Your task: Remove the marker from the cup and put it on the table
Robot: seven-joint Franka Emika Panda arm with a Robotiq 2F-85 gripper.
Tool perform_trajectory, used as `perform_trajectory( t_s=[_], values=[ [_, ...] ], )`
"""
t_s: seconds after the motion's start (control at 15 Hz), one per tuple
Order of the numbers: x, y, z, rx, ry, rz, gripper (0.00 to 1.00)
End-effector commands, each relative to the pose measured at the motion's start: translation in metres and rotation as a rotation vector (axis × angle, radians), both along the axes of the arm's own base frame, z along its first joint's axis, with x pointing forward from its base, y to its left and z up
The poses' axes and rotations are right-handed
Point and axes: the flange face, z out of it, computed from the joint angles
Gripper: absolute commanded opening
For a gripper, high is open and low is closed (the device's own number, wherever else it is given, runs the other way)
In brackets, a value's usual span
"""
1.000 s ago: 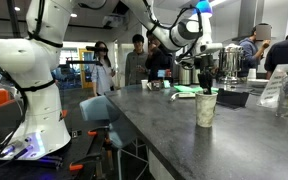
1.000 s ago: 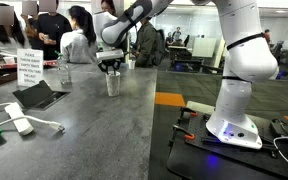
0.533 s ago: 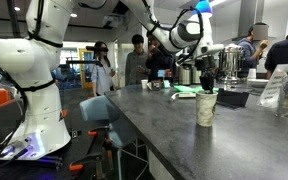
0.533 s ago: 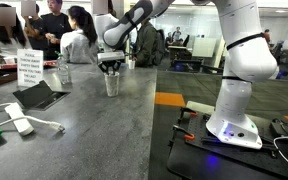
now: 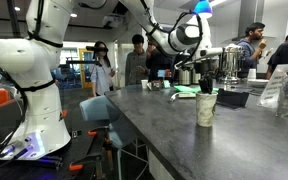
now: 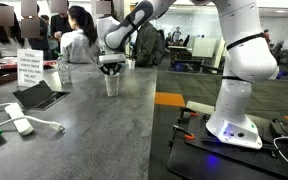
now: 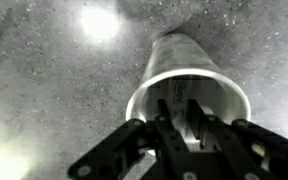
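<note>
The off-white cup [image 5: 206, 108] stands upright on the dark grey table [image 5: 164, 125], near its edge; it also shows in an exterior view [image 6: 112, 85]. My gripper [image 6: 111, 68] hangs straight over the cup. In the wrist view the cup [image 7: 180, 52] opens right below me, and my gripper [image 7: 178, 122] has both fingertips down inside its mouth. The fingers are drawn close together on a slim pale stick, the marker [image 7: 178, 108], of which little shows. In both exterior views the marker is hidden.
Silver urns [image 5: 224, 62] and a clear bottle [image 5: 287, 98] stand beyond the cup. A black socket lid [image 6: 36, 95], a white cable block [image 6: 19, 122], a sign [image 6: 29, 68] and a bottle [image 6: 64, 70] lie on the table. People stand behind.
The gripper has gone a little lower into the cup, and its fingers have drawn closer together.
</note>
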Motion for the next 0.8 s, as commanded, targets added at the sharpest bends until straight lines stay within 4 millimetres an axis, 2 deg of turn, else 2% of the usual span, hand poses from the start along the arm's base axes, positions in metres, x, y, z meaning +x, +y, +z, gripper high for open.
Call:
perform_trajectory(
  t_s=[0.0, 0.07, 0.4, 0.73],
  values=[
    [-0.008, -0.002, 0.0, -0.008, -0.018, 0.024, 0.03],
    [-0.008, -0.002, -0.001, -0.007, -0.017, 0.026, 0.06],
    [-0.007, 0.002, 0.007, -0.011, -0.02, 0.032, 0.06],
    [-0.012, 0.01, 0.023, -0.045, -0.037, 0.054, 0.06]
  ],
)
